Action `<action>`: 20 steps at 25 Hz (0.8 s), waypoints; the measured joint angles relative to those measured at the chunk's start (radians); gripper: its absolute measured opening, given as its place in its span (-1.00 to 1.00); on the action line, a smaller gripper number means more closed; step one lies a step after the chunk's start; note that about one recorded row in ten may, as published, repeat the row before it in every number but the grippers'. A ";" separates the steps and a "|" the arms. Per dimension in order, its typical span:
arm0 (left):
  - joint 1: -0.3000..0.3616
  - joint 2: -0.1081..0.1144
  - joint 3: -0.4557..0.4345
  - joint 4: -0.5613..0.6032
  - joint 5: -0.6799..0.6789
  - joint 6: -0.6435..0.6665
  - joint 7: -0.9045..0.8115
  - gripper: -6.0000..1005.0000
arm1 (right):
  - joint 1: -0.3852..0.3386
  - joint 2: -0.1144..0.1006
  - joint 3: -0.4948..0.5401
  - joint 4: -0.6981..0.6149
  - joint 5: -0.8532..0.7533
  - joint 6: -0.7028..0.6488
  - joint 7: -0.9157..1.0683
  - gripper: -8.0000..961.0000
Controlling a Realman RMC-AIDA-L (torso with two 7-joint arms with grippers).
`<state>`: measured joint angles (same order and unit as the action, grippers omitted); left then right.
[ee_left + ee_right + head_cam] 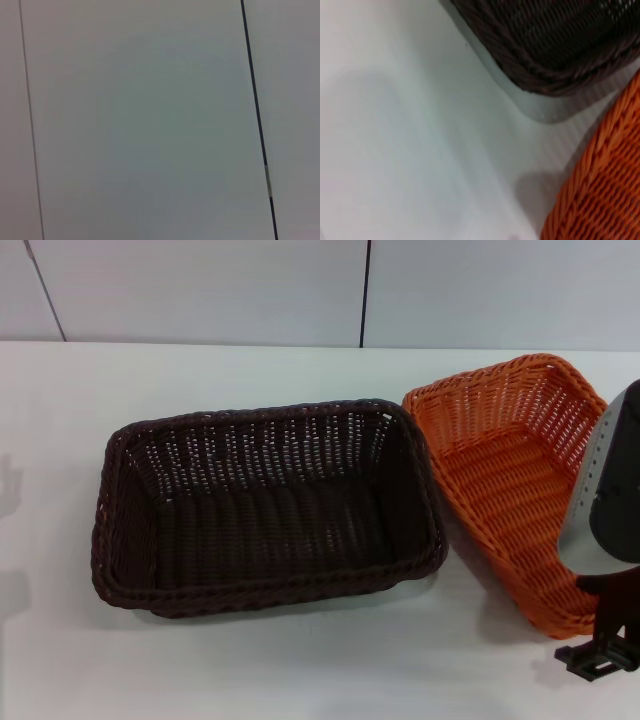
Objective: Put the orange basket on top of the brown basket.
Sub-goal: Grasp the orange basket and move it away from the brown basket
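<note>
Bright orange weave on the orange basket (510, 480), open lattice along its sloped sides, tight ribbed rows across the floor, braided rim in the same orange. Very dark brown, near black, on the brown basket (265, 505), with pale specks showing through the open-weave walls and a rope-like braided rim. Plain white on the table (300, 670), grey shadow pooled under both baskets. Pale grey on the wall panels (200, 290), split by thin dark seams. Silver-grey shell and black fittings on the right gripper (605, 640).
</note>
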<state>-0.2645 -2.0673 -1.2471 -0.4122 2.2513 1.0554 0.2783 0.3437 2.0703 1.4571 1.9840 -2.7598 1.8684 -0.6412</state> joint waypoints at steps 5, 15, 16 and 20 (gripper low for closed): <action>0.000 0.002 0.000 0.003 -0.001 0.000 -0.002 0.52 | -0.004 -0.002 0.020 -0.051 -0.006 -0.001 0.000 0.34; -0.023 0.004 -0.021 0.037 -0.001 -0.029 -0.004 0.52 | 0.004 0.000 0.037 -0.156 -0.069 -0.040 -0.008 0.33; -0.025 0.004 -0.022 0.039 -0.001 -0.029 -0.005 0.52 | 0.014 0.002 0.035 -0.181 -0.070 -0.050 -0.008 0.33; -0.024 0.004 -0.022 0.039 -0.001 -0.029 -0.005 0.52 | 0.025 0.002 0.022 -0.206 -0.082 -0.061 -0.009 0.32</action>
<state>-0.2888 -2.0631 -1.2688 -0.3727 2.2504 1.0261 0.2733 0.3687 2.0725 1.4794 1.7784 -2.8416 1.8078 -0.6503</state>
